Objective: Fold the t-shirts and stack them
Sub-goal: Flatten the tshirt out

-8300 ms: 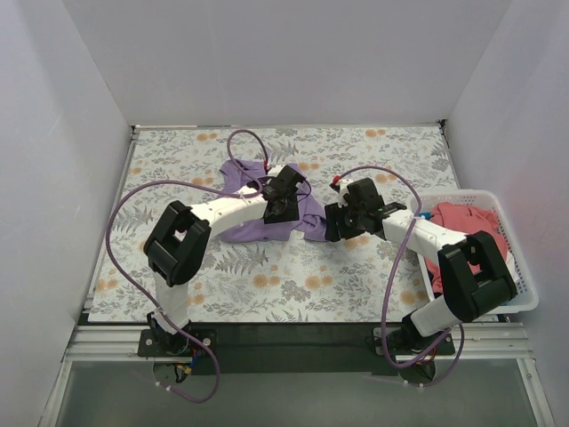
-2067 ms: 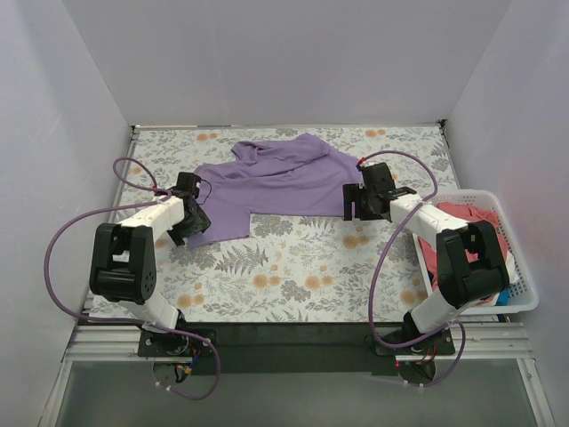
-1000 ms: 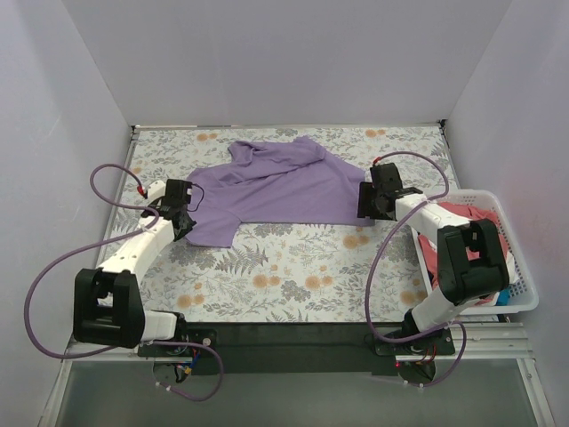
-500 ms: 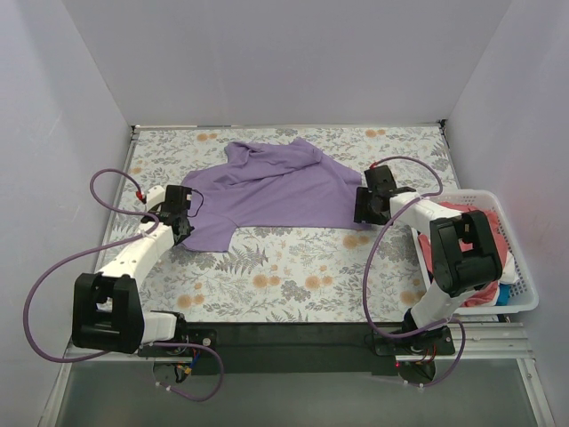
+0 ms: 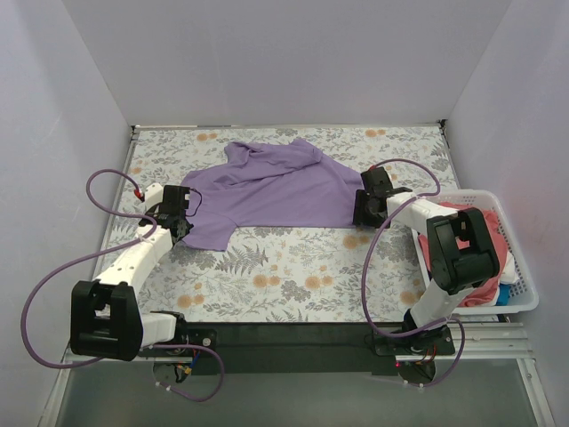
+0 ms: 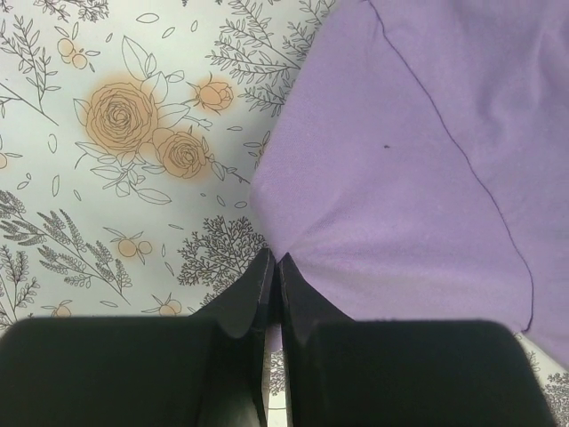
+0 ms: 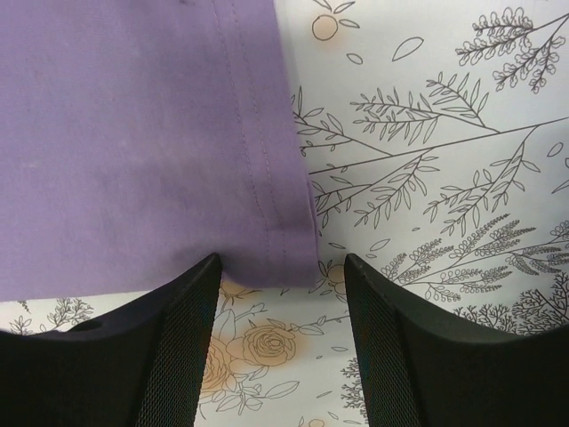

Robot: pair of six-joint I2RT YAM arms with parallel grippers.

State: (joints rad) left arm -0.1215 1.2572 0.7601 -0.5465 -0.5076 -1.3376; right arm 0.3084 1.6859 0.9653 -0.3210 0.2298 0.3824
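Lavender t-shirt point(image 5: 276, 185): spread nearly flat on the floral table point(image 5: 284, 276), centre to upper centre of the top view. Its far side is bunched toward the upper edge.
Coral-pink t-shirt point(image 5: 500, 245): heaped in the white slatted basket point(image 5: 462, 192) at the right of the top view, partly hidden by the right arm.
Left gripper point(image 6: 273, 260): jaws pressed together on the lower-left corner of the lavender cloth. A sliver of purple shows between the fingers, so it looks pinched.
Right gripper point(image 7: 283, 264): jaws spread wide. The hemmed lower-right corner lies on the table between the fingers, and neither finger visibly touches it.
How it will handle: light, limp knit with no stiffness, so it should sag and crease wherever it is unsupported (a one-corner lift would probably just drag the rest). It looks matte rather than slick, so a pinch ought to hold. Nothing here is fragile.
Where to take hold: at the stitched hem corners, where the doubled cloth gives the fingers more to bite. One corner for each arm keeps the edge taut for a fold.
Main risk: a finger sliding over the thin hem and closing on the tablecloth alone.
Count of shirts: two told for certain, one lavender and one coral-pink.
Other cloth: white and blue cloth point(image 5: 505, 294) shows in the basket's lower-right corner (too little is visible to call it a shirt).
Count of the rest: one basket, two grippers.
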